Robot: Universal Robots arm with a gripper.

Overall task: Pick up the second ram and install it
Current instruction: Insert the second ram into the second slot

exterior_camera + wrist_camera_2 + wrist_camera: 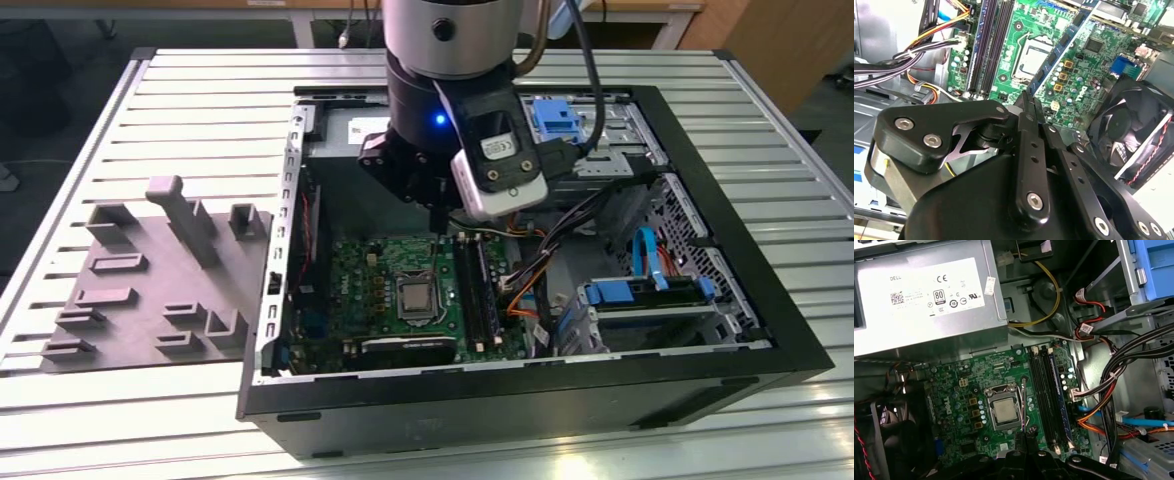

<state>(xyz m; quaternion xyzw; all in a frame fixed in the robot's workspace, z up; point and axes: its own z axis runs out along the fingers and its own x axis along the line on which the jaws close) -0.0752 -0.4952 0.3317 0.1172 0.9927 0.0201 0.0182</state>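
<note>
A Universal Robots arm is reaching down into an open desktop computer case, which is lying on its side on a slatted metal table. The gripper is hanging over the green motherboard, close to the processor socket. Its 2 fingers are pressing together on what looks like the second ram, a slim dark blue-green stick that is pointing down toward the board and showing mostly edge-on.

The pick-up is looking finished; the install is not. The stick is sitting in the air beside the socket, not yet over the long black memory slots in the exterior view. The slot farthest from the socket is showing a blue edge and may already be holding 1 stick, though that is hard to confirm.

Inside the case, a grey power supply, a black fan and bundled cables are surrounding the board. On the exterior view's left, a grey moulded tray is lying beside the case, with no memory stick visible on it.
</note>
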